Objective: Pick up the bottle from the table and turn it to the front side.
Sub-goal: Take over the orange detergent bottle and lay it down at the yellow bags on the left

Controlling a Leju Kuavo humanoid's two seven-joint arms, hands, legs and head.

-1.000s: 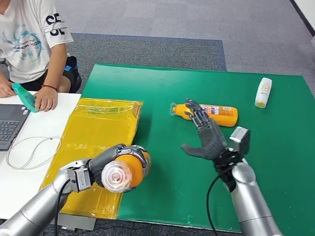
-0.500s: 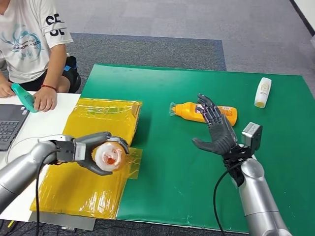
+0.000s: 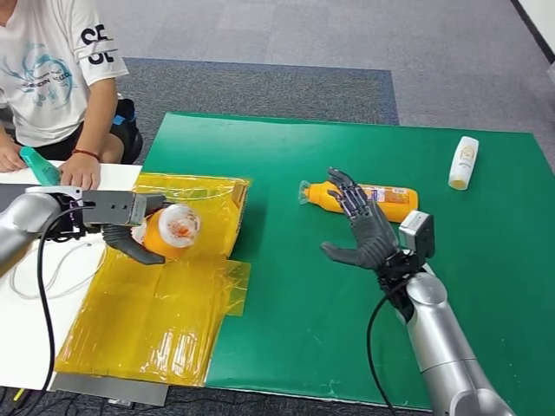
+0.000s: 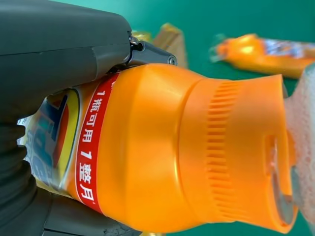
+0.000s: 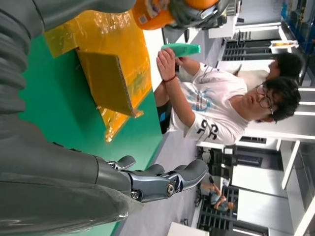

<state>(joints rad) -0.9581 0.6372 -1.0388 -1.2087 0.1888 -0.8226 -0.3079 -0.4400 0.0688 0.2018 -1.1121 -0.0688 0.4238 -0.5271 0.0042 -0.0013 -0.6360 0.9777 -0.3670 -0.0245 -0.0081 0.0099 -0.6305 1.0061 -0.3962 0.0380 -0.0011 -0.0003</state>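
1. Left hand (image 3: 131, 227) grips an orange bottle (image 3: 169, 232), held on its side above the yellow plastic sheet (image 3: 157, 321) at the left of the desk; clear cap end faces the camera in the head view.
2. Left wrist view: the bottle (image 4: 178, 147) is clamped between the grey thumb and dark fingers (image 4: 67, 44); a red label band with white characters is visible, as is the ribbed orange shoulder.
3. Right hand (image 3: 367, 238) is empty, fingers spread apart, raised above the green mat (image 3: 295, 295).
4. A second orange bottle (image 3: 376, 201) lies flat on the mat just beyond the right hand's fingertips; whether they touch, I cannot tell.
5. A small white bottle (image 3: 463, 162) lies near the far right corner of the mat.
6. A person in a white T-shirt (image 3: 48, 69) sits at the far left holding a teal object (image 3: 39, 165); a laptop corner and white cable lie on the white desk (image 3: 20, 338).
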